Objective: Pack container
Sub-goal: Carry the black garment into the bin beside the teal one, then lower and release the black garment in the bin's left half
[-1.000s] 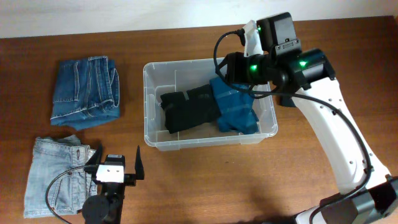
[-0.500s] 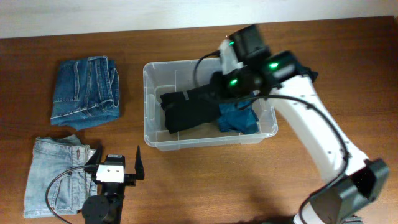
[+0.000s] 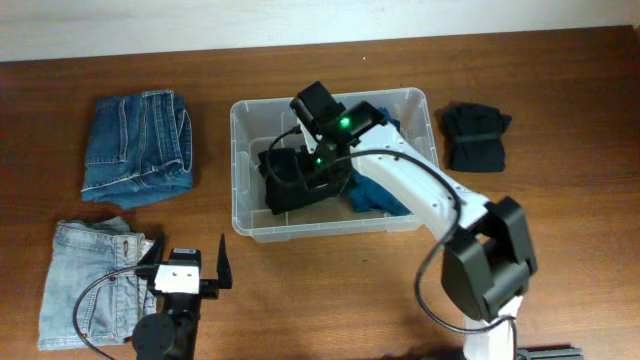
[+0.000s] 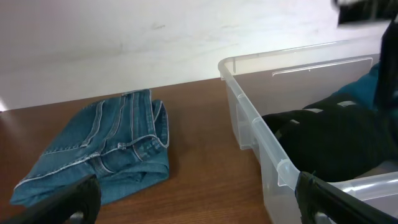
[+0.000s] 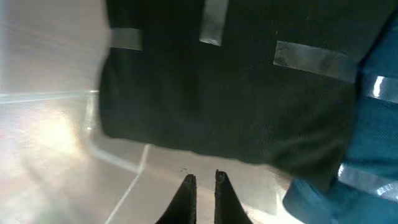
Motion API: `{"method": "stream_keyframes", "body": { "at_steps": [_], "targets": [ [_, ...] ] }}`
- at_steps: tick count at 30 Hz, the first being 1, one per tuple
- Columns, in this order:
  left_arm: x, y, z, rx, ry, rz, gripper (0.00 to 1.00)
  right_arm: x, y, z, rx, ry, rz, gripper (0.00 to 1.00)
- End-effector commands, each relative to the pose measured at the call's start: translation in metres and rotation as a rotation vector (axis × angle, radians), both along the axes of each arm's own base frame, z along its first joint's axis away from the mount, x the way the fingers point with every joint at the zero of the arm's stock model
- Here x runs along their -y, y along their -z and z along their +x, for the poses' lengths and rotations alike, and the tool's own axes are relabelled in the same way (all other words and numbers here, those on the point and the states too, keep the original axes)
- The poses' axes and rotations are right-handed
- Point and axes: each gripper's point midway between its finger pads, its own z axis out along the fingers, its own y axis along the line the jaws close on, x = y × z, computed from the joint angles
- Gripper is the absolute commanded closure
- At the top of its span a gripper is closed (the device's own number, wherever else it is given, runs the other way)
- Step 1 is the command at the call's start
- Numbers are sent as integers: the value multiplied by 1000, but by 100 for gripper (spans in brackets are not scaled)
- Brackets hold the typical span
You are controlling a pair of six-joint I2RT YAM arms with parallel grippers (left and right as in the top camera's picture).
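The container sits pretty much dead centre on the table, nudged a bit toward 12 o'clock, upright with its long sides running 9 to 3. Inside, a black garment takes up the 9 o'clock half and a teal garment is bunched at the 3 to 4 o'clock end, the two touching. The left wrist cam shows the tub's clear rim with the black garment lying low inside. The right arm reaches in from 5 o'clock, and its wrist view looks down on the black garment, the teal garment and some bare tub floor. The right gripper has its fingers pinched together with nothing between them, just off the black garment's edge. Outside the tub, dark blue jeans lie folded at 9 o'clock, light blue jeans at about 8 o'clock, and a black bundle just beside it at 3 o'clock. The left gripper is parked at 7 o'clock with its jaws spread wide and empty, its fingers framing the dark blue jeans.
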Motion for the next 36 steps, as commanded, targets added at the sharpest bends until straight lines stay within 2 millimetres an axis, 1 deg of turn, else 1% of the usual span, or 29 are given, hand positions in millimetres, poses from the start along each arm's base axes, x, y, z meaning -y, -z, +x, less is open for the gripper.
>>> {"method": "stream_keyframes", "body": {
  "at_steps": [1,6,9,12,15,20,23,24,31,36],
  "targets": [
    [1,1,0,4,7,15,1,0,18,1,-25,12,-35,96],
    [1,1,0,4,7,15,1,1,31,-1,-60,40,-51,96],
    [1,1,0,4,7,15,0,4,37,-5,-89,43,-70,95],
    [1,1,0,4,7,15,1,8,42,-13,-126,40,-89,95],
    [1,1,0,4,7,15,1,6,45,-14,-130,35,-92,94],
    [1,1,0,4,7,15,1,0,51,-7,-111,35,-78,93],
    [1,1,0,4,7,15,1,-1,57,-4,-109,43,-75,92],
    [1,1,0,4,7,15,1,-2,62,-3,-111,44,-77,92],
    [1,1,0,4,7,15,0,-3,79,-2,-131,49,-91,92],
    [1,1,0,4,7,15,1,-13,77,15,-66,60,-44,92]
  ]
}}
